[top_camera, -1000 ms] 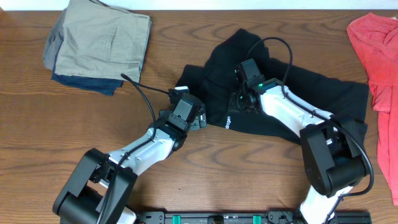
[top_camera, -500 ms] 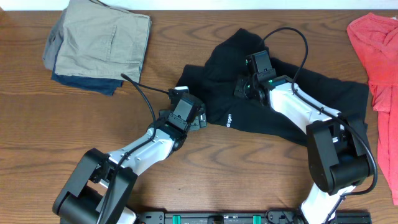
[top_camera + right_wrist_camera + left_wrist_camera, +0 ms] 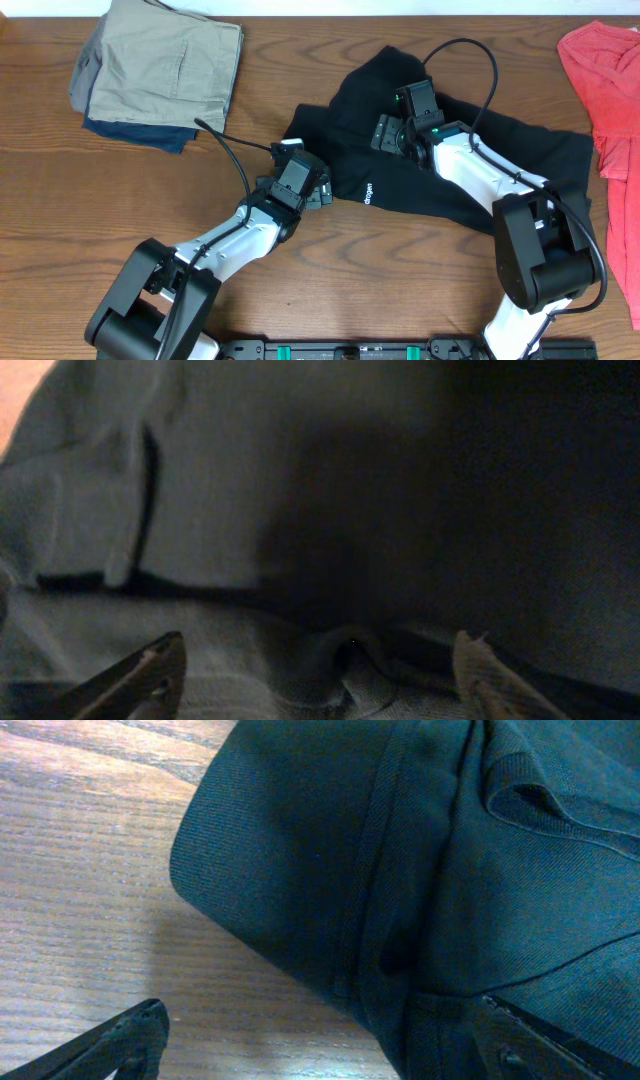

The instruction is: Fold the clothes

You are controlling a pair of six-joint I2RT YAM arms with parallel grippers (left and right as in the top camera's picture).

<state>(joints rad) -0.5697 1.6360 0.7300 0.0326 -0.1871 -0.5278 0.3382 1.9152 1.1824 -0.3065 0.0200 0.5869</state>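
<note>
The table [image 3: 60, 220] is wood; the shirt [image 3: 520, 150] lies crumpled right of its middle, black, bunched into ridges and not spread flat; a folded pile [image 3: 160, 70] sits well apart at the far left, and a red garment [image 3: 600, 90] lies at the right edge. I judge the shirt light, limp and easily dragged; it will sag and double over wherever I lift it, so one pinch will not carry it flat; it wants two holds, well apart, on an edge where the cloth is thickest. My right gripper [image 3: 385, 135] hangs over the bunched middle, fingers spread, nothing between them; its wrist view shows only dim folds close below. My left gripper [image 3: 318, 192] sits at the shirt's near-left edge, also spread and empty; in its wrist view the stitched hem [image 3: 375, 870] runs between the fingertips, and a rounded corner [image 3: 205, 860] rests on bare wood. That hem is my likeliest hold; the seam should give the pads something to bite. Small white lettering [image 3: 368, 193] shows just beside the left gripper.
</note>
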